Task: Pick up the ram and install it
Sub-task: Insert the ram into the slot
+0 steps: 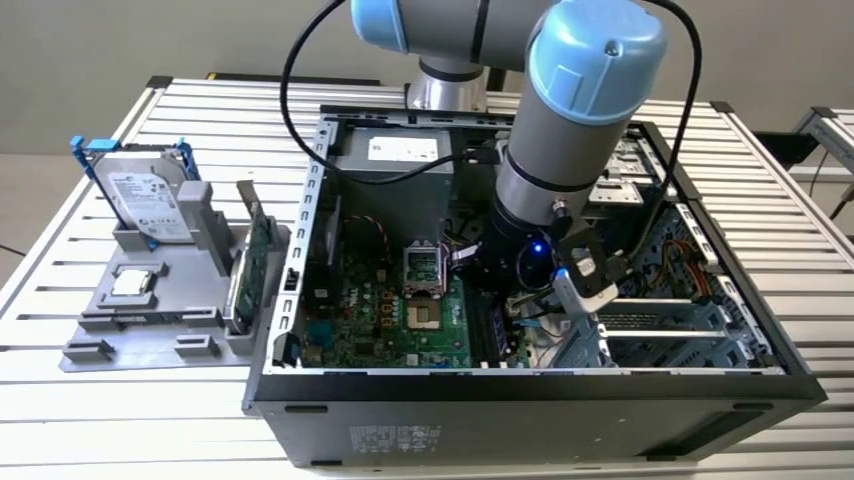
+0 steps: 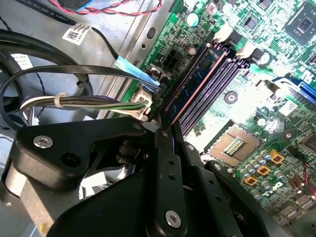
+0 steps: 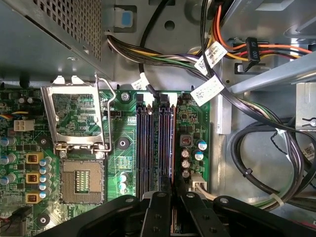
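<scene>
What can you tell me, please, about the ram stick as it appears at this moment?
The long, thin ram stick with a blue-green face stands on edge in the memory slot at the edge of the bank, on the green motherboard inside the open black computer case. A coppery contact strip runs along its lower edge, and dark chips sit on its face. Its near end lies between the black gripper fingers. Whether it is fully seated cannot be told.

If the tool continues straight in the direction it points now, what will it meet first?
Probably the ram itself, standing in the memory slots directly ahead of the tool; then the motherboard. Depth is unclear, so contact may already exist.
</scene>
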